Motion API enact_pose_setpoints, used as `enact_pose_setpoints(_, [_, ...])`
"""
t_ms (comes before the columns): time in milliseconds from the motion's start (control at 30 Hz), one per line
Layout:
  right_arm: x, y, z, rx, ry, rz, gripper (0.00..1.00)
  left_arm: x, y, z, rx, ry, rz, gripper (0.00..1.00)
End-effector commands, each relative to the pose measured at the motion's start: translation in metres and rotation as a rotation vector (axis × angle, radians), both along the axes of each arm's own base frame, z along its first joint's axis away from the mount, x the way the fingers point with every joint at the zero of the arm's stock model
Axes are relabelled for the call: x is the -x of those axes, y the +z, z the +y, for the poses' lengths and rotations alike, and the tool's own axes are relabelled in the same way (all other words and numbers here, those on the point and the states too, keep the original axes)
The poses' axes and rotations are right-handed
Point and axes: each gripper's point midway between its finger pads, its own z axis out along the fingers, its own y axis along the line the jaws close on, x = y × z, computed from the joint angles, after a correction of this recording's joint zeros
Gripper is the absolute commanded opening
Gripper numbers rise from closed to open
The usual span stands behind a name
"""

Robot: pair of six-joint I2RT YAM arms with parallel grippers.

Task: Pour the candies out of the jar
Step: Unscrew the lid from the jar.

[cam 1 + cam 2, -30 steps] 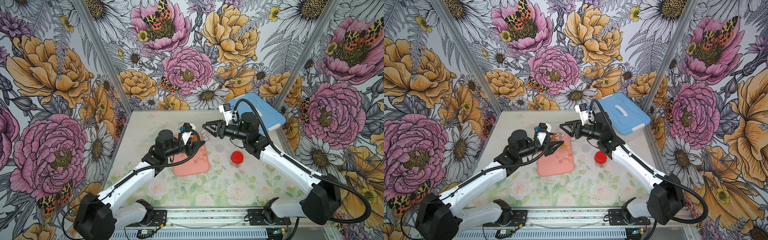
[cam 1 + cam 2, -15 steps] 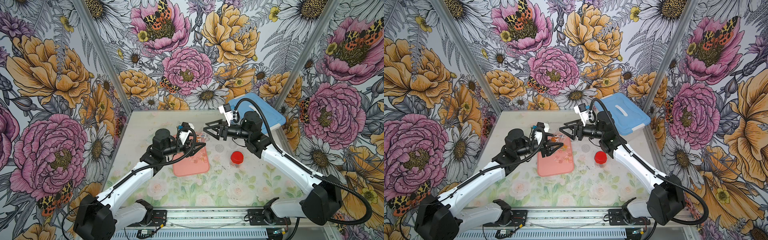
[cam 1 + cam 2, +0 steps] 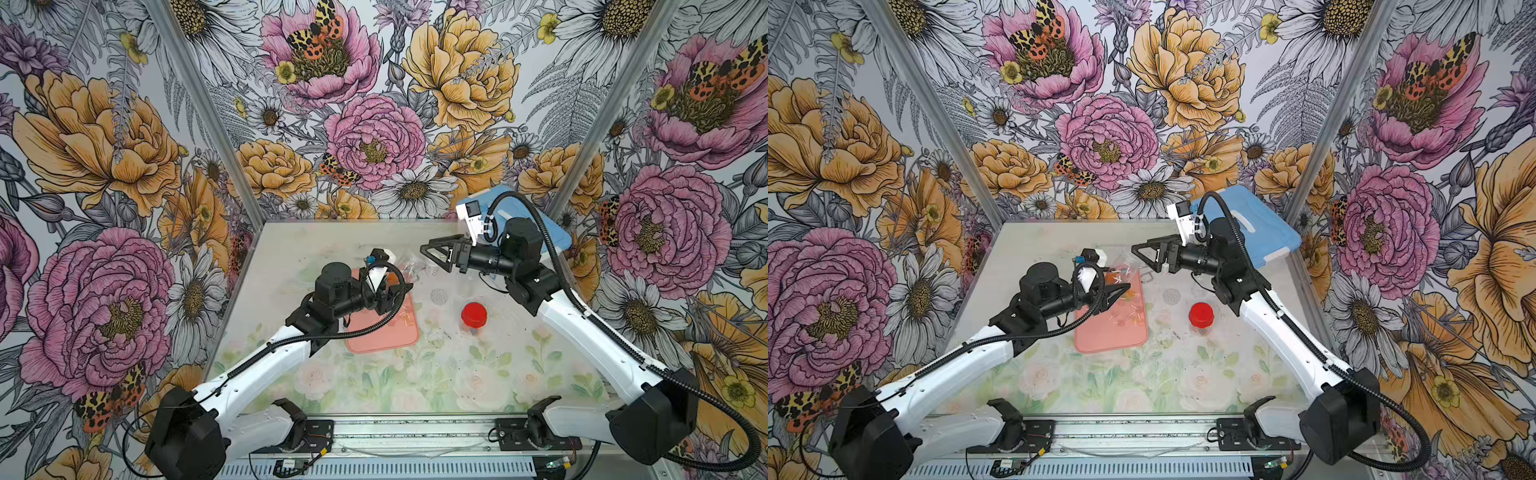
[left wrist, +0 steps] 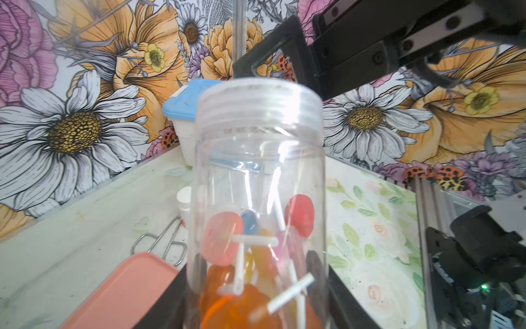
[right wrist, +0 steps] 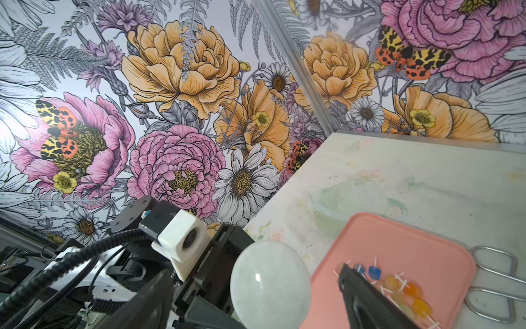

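Candies are contained in the base of the clear jar, clenched in the left jaws over the far end of the pink tray; others are scattered on the tray. The right jaws are released beside the jar mouth

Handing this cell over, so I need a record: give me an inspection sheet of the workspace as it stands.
Surface: floral-print table, pink tray on it.
Job's things: white-lidded jar held above tray; candies partly inside, partly on tray; red lid beside tray.
Clutter: metal tongs, blue-lidded box.
Grippers: left gripper shut on jar; right gripper open near its mouth.
Cables: black conduit along each arm, no snag seen.
Surroundings: floral wall panels.
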Motion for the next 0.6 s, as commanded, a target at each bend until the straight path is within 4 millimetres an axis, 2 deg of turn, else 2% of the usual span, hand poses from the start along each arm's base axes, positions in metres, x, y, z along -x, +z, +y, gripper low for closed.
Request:
enact_pose_setpoints(0, [-0.008, -0.005, -0.002, 0.024, -0.078, 0.034, 0.91, -0.014, 0.003, 0.008, -0.092, 0.128, -0.101, 0.0])
enact_pose_setpoints(200, [-0.021, -0.026, 0.008, 0.059, -0.197, 0.082, 0.86, -0.019, 0.002, 0.01, -0.132, 0.205, -0.146, 0.0])
enact_pose_setpoints(400, [-0.027, -0.043, 0.025, 0.09, -0.221, 0.115, 0.81, -0.019, 0.003, 0.006, -0.129, 0.214, -0.161, 0.0])
enact_pose_setpoints(567, [-0.028, -0.043, 0.033, 0.025, -0.204, 0.136, 0.77, -0.018, 0.005, 0.005, -0.119, 0.219, -0.167, 0.0])
